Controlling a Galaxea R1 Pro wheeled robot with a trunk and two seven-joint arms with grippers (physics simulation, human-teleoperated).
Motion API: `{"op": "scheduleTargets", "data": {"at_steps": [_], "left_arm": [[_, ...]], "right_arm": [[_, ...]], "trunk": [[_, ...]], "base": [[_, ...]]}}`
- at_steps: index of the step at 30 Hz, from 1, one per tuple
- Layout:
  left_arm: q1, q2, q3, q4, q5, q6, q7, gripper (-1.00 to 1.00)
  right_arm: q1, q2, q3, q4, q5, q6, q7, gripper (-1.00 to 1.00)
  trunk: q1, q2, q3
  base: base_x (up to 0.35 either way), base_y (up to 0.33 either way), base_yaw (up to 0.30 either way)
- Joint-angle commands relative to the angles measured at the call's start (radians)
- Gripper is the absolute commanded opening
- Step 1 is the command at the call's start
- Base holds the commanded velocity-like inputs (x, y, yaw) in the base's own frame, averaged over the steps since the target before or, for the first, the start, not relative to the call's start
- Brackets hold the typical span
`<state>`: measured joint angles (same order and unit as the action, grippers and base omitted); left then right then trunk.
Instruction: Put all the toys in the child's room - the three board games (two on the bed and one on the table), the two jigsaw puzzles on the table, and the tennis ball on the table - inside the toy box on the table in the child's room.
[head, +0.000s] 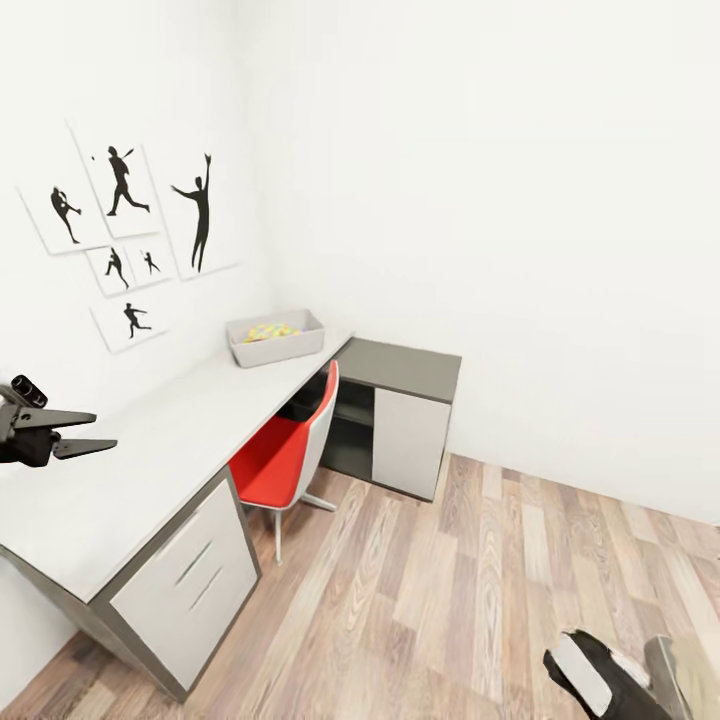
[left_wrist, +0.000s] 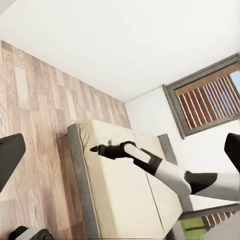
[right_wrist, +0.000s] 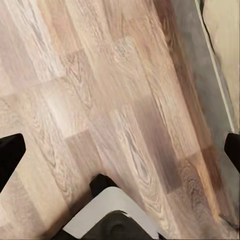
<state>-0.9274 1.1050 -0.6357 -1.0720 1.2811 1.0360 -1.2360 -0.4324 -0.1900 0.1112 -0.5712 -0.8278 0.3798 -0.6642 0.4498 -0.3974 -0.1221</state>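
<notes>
1. Toy box (head: 276, 340): light-grey bin at the far end of the surface (head: 130, 460), about 11 o'clock in the head view; colourful jigsaw puzzles (head: 270, 331) lie inside.
2. Left claw (head: 88, 432): at 9 o'clock, over the near end of the surface, fingers spread wide, holding nothing.
3. Right claw (left_wrist: 93, 148): seen from the left wrist above the bed (left_wrist: 120, 195); spread cannot be told.
4. Red chair (head: 285, 455): tucked at the surface's edge.
5. Silhouette posters (head: 130, 235): on the wall, 10 o'clock.
</notes>
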Motion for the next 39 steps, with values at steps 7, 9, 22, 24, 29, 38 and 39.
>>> {"op": "scheduleTargets", "data": {"at_steps": [7,9,22,24,29,38,39], "left_arm": [[-0.004,-0.002,-0.008,0.000,0.004,0.006,0.003,1.00],[-0.004,-0.002,-0.008,0.000,0.004,0.006,0.004,1.00],[-0.004,-0.072,-0.019,-0.015,-0.002,0.002,0.118,1.00],[-0.002,-0.113,-0.021,-0.012,-0.002,0.001,0.177,1.00],[-0.001,-0.191,-0.022,-0.007,-0.002,-0.002,0.304,1.00],[-0.001,-0.274,-0.019,-0.006,-0.003,-0.002,0.393,1.00],[-0.001,-0.276,-0.020,-0.006,-0.003,-0.002,0.409,1.00]], "right_arm": [[0.007,0.139,0.238,0.362,0.050,-0.543,0.242,1.00],[0.007,0.162,0.253,0.401,0.052,-0.608,0.256,1.00],[0.008,0.197,0.268,0.451,0.052,-0.669,0.291,1.00],[0.008,0.196,0.268,0.451,0.053,-0.669,0.292,1.00],[0.008,0.191,0.266,0.454,0.051,-0.666,0.291,1.00],[0.008,0.160,0.261,0.465,0.042,-0.619,0.290,1.00],[0.008,0.159,0.262,0.465,0.043,-0.618,0.290,1.00]], "trunk": [[0.000,-0.003,-0.002],[0.000,-0.003,-0.002],[0.000,-0.003,-0.002],[0.000,-0.003,-0.002],[0.000,-0.003,-0.002],[0.000,-0.003,-0.002],[0.000,-0.003,-0.002]], "base": [[-0.181,0.098,-0.015],[-0.038,0.020,-0.002],[-0.005,0.003,-0.050],[0.000,0.000,-0.250],[0.000,0.000,-0.277],[0.000,0.000,-0.287],[0.000,0.000,-0.288]]}}
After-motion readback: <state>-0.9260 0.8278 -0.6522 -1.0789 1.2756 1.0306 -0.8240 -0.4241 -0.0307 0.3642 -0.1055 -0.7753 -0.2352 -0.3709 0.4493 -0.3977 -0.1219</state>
